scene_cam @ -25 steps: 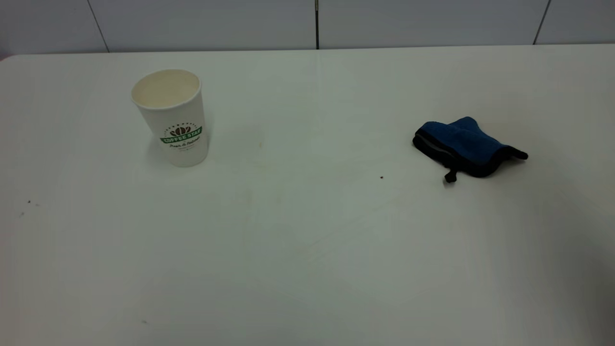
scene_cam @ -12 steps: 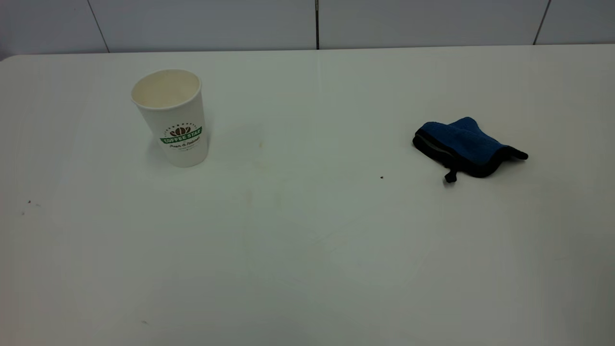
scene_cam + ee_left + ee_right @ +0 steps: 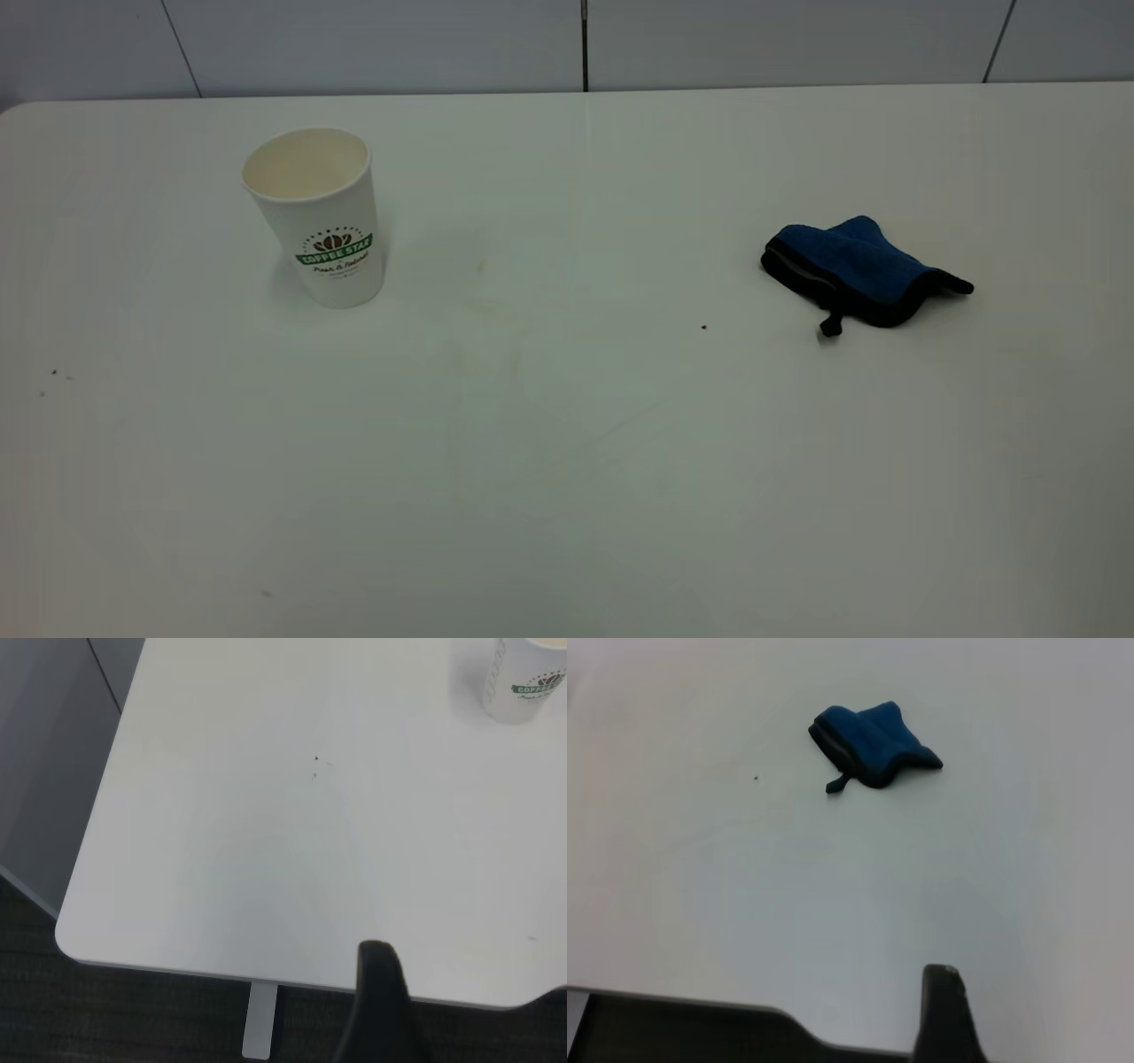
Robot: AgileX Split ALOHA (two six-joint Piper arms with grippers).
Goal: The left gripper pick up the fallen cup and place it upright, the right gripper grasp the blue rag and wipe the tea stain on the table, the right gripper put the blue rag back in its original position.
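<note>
While neither claw shows in the exterior view, the cup (image 3: 316, 215) stands upright on the tabletop's (image 3: 567, 461) left. Well apart, at right, lies the blue rag (image 3: 857, 270). Each claw is open.

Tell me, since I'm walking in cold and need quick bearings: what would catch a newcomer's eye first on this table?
The blue rag stands out most, a dark crumpled cloth lying alone on the right side of the white table. Next is the cup, standing upright on the left toward the back, its green logo facing the exterior camera. No amber puddle shows between them, only faint marks and tiny specks, and neither arm appears in the exterior view.
</note>
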